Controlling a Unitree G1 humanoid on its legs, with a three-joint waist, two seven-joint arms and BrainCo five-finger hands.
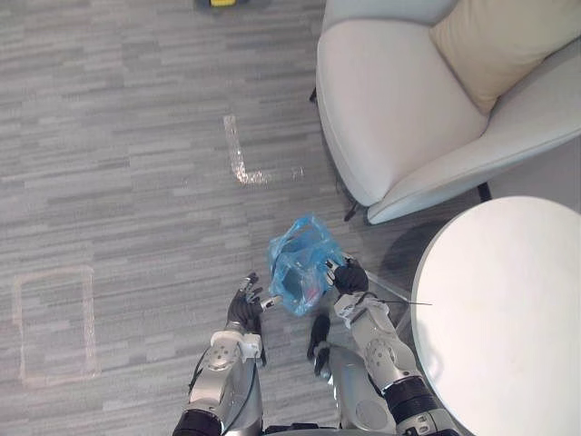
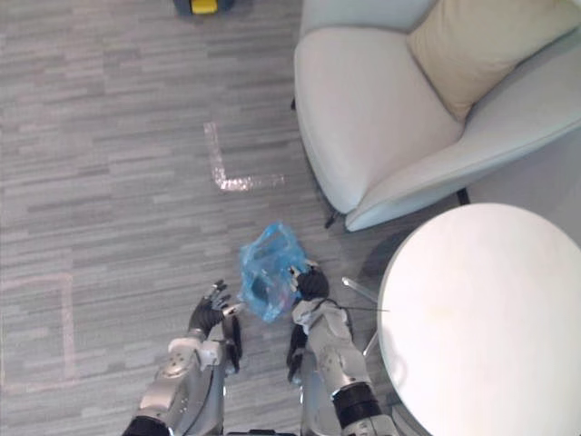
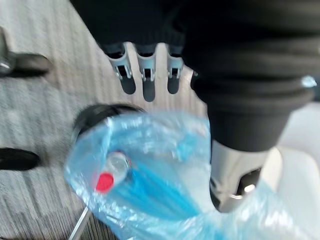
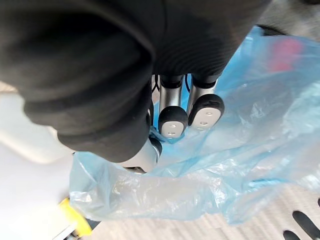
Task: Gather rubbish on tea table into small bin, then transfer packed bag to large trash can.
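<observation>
Blue bag (image 1: pixel 300 263) hangs off the floor between my two hands, w/ grey carpet (image 1: pixel 118 163) under it. Thru the thin plastic I see a bottle w/ a red cap (image 3: pixel 112 170) lying inside; rest of the contents too blurred to tell.

R hand (image 1: pixel 349 277) is on the bag's right edge. Its fingertips (image 4: pixel 172 122) are curled down onto the plastic, pinching a fold of it.

L hand (image 1: pixel 245 311) is just beside the bag's left edge, fingers spread and fairly straight, not wrapped round anything. Its thumb (image 3: pixel 235 175) shows in front of the plastic; can't tell if it touches.

Round white table (image 1: pixel 508 309) is near, on my right. Pale armchair (image 1: pixel 390 118) w/ a beige cushion (image 1: pixel 499 41) stands beyond the bag. Tape marks (image 1: pixel 241 159) on the carpet further out, well apart from the bag.
</observation>
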